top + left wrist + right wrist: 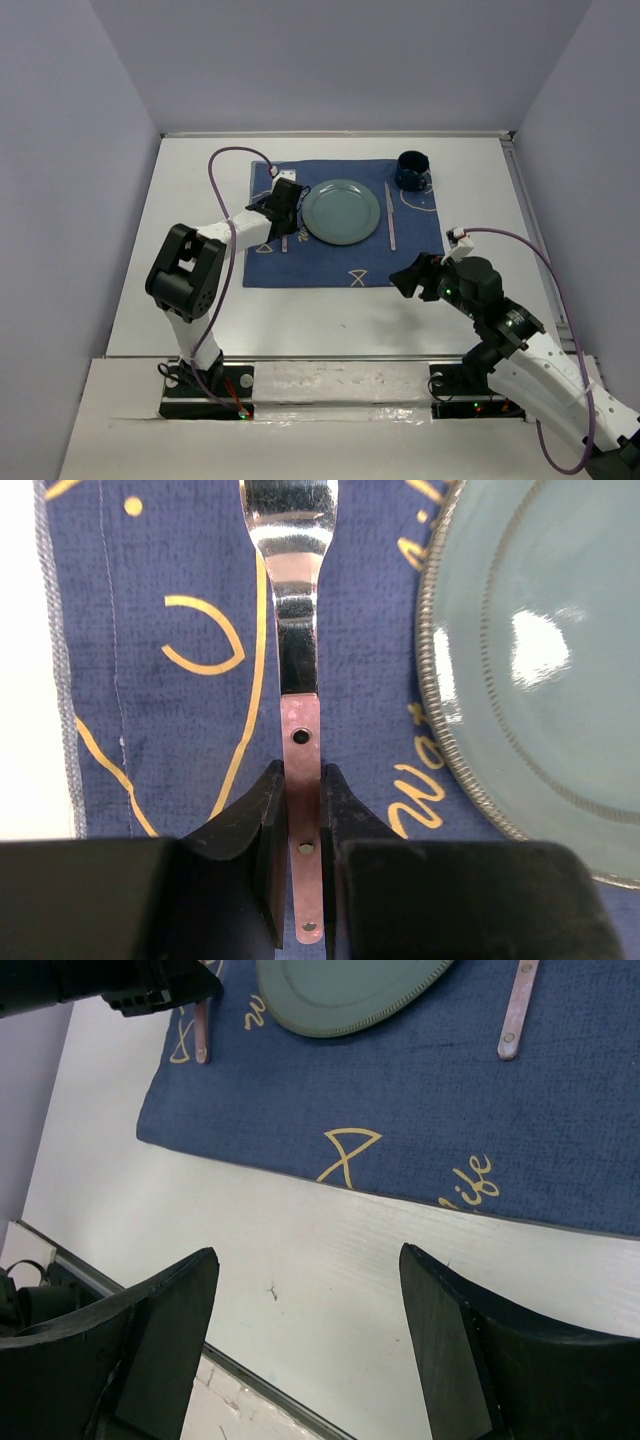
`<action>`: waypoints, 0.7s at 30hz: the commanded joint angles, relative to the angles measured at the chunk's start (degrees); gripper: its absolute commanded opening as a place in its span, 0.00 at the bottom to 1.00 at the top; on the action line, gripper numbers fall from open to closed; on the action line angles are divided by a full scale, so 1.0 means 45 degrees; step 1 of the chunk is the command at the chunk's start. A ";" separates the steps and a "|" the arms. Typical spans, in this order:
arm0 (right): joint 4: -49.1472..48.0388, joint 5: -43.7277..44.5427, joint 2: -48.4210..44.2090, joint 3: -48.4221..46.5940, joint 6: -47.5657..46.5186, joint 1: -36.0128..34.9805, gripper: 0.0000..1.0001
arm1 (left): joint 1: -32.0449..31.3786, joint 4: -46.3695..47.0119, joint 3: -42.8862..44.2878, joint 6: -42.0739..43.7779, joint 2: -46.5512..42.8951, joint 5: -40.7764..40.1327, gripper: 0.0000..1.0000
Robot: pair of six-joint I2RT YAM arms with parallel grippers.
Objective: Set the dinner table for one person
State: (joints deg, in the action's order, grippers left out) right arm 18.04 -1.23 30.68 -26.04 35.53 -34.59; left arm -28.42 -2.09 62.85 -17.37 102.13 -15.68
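Table (300, 320), white and plain, fills the top view between grey walls, with both arm bases at its near edge; a dark blue cloth (330, 265) with gold line drawings lies flat on its middle. A grey-green plate (342, 211) sits on the cloth; a knife (391, 215) with a pinkish handle lies just right of the plate, pointing away from the arms; a dark blue cup (412, 170) stands at the cloth's far right corner. A fork (297, 610) with a silver head and copper-pink handle lies left of the plate, near it but apart, tines away from the arm; the left fingers (262, 825) are pressed against either side of its handle, pinching it; the fork seems to rest on the cloth, though the wrist view cannot settle that. The right fingers (150, 1330) are spread wide and hold nothing, hanging over bare table just beside the cloth's near edge.
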 commanded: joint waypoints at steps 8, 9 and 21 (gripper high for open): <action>0.0014 0.0040 -0.0040 -0.0053 -0.0044 -0.0107 0.78 | -0.0012 0.0034 0.0974 0.0480 0.0449 -0.0324 0.00; 0.0033 0.0040 -0.0040 -0.0053 -0.0044 -0.0107 0.78 | -0.0011 0.0015 0.1052 0.0499 0.0527 -0.0304 0.00; 0.0209 0.0371 -0.0078 -0.0306 0.0015 -0.0107 0.78 | 0.0008 -0.0044 0.0975 0.0246 0.0899 -0.0460 0.22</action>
State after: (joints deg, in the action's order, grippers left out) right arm 18.17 -1.19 30.83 -26.02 35.59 -34.59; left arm -28.42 -2.85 65.65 -16.36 107.02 -16.05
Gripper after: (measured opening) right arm 0.784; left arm 0.216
